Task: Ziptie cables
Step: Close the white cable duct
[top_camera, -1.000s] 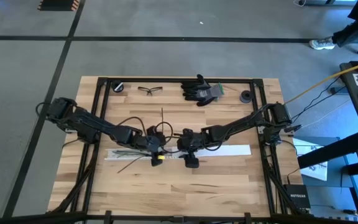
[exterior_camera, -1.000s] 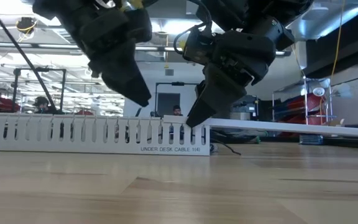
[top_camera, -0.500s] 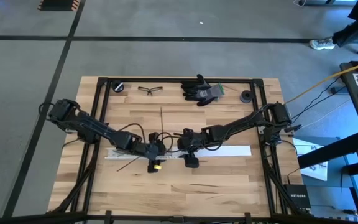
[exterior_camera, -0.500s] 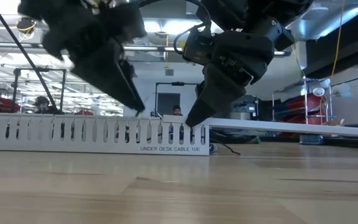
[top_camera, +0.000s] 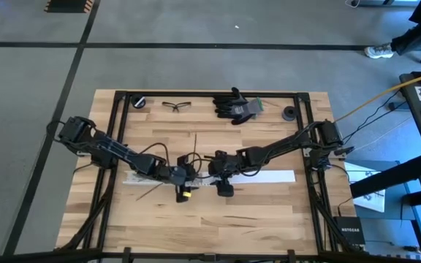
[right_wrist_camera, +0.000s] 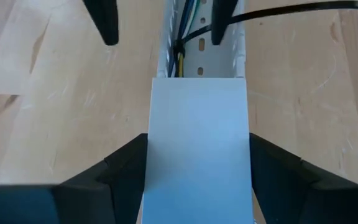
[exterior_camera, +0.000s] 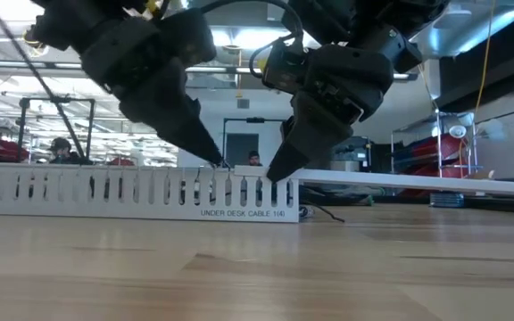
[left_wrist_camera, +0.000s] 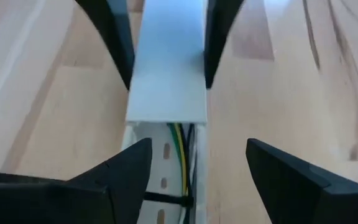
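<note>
A white slotted rail [top_camera: 159,180] lies along the table's middle, with the cables [left_wrist_camera: 183,152] running inside its channel; one dark wire [top_camera: 149,193] sticks out toward the near edge. A flat white strip [top_camera: 265,177] continues from the rail's right end. My left gripper [left_wrist_camera: 199,149] is open and straddles the rail from above, near that end. My right gripper [right_wrist_camera: 197,146] faces it from the right, shut on the strip. In the low view both sets of fingers slant down to the rail's top [exterior_camera: 239,169]. My left gripper has one fingertip [exterior_camera: 218,162] down at the rail's top edge; whether it touches I cannot tell. My right gripper pinches the white strip by its two long edges [right_wrist_camera: 157,155] near the end that meets the rail. Its fingers slant down from the table's right, along the strip. That end sits at rail-top height.
Black gloves [top_camera: 236,107], safety glasses [top_camera: 175,106] and two small dark round things [top_camera: 139,102] [top_camera: 289,112] lie along the far edge. A black metal frame [top_camera: 119,131] borders the table. Bare wood lies toward the near edge.
My left gripper has sunk toward the rail's top, rolling at the wrist as it went. Its fingers stay equally wide apart. My right gripper and the white strip have kept still.
</note>
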